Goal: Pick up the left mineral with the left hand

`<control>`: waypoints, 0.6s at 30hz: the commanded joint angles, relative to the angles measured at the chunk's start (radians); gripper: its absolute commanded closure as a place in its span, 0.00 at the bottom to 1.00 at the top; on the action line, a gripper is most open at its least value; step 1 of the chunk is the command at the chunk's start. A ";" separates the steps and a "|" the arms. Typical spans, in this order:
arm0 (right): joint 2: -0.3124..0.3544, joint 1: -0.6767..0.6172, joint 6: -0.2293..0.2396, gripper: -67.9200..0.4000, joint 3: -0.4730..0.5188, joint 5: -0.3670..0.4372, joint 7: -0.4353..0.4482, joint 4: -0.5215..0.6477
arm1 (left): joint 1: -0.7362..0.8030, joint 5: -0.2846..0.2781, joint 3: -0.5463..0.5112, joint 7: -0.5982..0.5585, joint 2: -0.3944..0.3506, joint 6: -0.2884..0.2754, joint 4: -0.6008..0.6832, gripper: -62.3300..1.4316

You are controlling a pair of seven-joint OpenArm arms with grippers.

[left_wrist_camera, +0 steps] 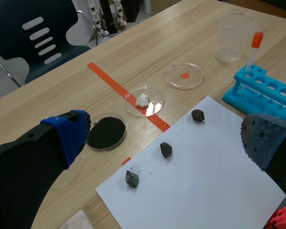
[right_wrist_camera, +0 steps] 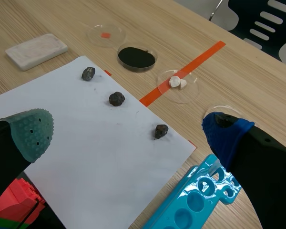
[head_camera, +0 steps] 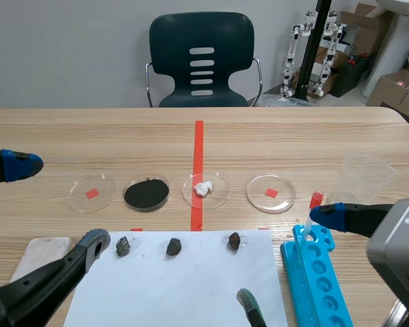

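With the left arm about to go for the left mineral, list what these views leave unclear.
Left mineral: too small in every view to judge its faces.
White slab: left wrist view, cut off by the edge.
Red block: right wrist view, cut by the edge; identity unclear.
Blue rack: scene view, near end cut off.

Wood-grain table [head_camera: 293, 136]; matt white paper [head_camera: 184, 286]; rough, dull left mineral [head_camera: 123, 246].

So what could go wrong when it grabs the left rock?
The left mineral is small, so the wide-open left tool might nudge it away or drag the paper. The middle mineral looks similar, so it might grab that instead. The black powder dish sits close behind and could get bumped.
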 commanded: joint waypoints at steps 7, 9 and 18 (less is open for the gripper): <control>-0.003 -0.002 0.000 0.00 0.006 0.007 0.016 0.021 | 0.032 0.126 0.012 -0.055 0.062 0.006 0.009 0.00; -0.003 -0.002 0.000 0.00 0.006 0.007 0.016 0.021 | 0.032 0.147 0.021 -0.064 0.075 0.006 0.009 0.00; -0.003 -0.002 0.000 0.00 0.006 0.007 0.016 0.021 | 0.038 0.156 0.032 -0.064 0.077 0.005 0.009 0.00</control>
